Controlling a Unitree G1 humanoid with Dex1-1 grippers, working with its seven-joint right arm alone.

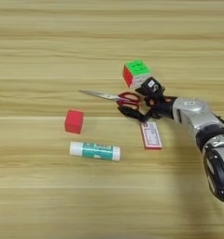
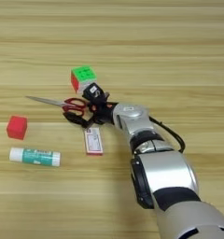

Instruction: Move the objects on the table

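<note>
My right gripper (image 1: 135, 99) reaches in from the right, open, at the red handles of the scissors (image 1: 106, 96). One black finger lies just below the handle loops; the other is above them, close to the green/red/white puzzle cube (image 1: 136, 71). The scissors lie flat on the table (image 1: 48, 51) with the blades pointing left. A small red cube (image 1: 74, 121) sits to the left, and the white-and-green glue stick (image 1: 95, 151) lies on its side below it. Just under my wrist lies the red-and-white flat card (image 1: 151, 135).
My silver forearm (image 2: 146, 140) crosses the lower right of the table, with a black cable (image 2: 172, 133) looping beside it.
</note>
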